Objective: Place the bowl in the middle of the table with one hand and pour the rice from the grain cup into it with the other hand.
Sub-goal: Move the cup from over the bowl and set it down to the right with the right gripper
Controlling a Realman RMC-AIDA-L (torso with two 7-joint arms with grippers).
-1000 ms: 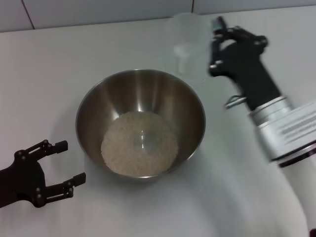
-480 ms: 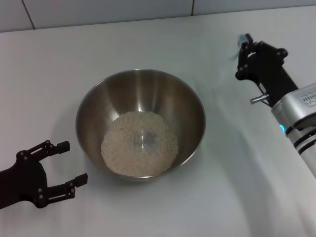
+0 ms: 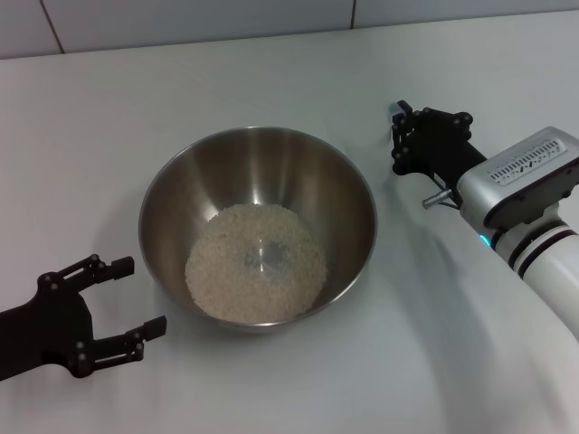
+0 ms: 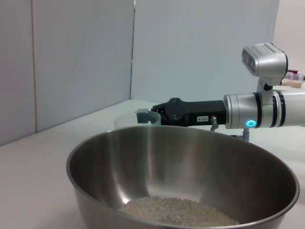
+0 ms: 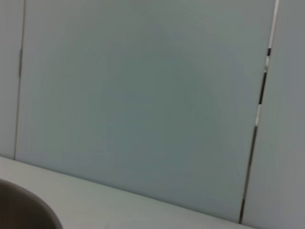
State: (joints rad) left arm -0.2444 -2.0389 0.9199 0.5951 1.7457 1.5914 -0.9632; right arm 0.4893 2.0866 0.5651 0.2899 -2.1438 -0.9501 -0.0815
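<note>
The right gripper [image 3: 398,136] sits low over the counter [image 3: 109,108] just beyond the right side of the bowl [image 3: 258,163], its black body lying roughly level and pointing toward the bowl's far rim. In the left wrist view a translucent cup wall, the grain cup [image 4: 136,121], shows upright at the tip of that gripper, behind the bowl's far rim; the gripper appears to be clamped on it, though in the head view the cup is hardly visible. The cup looks empty, and the rice [image 3: 255,262] lies as a pale round heap in the bottom of the bowl, which stands about mid-counter. So the pour seems done, and what is left is probably setting the cup down and letting go. The relation that matters is that the cup stands just outside the bowl on its right, beside the rim and not over it, so a descent should meet bare counter. The left gripper [image 3: 127,298] rests near the bowl's left front with its fingers spread and nothing in them, apart from the bowl.
</note>
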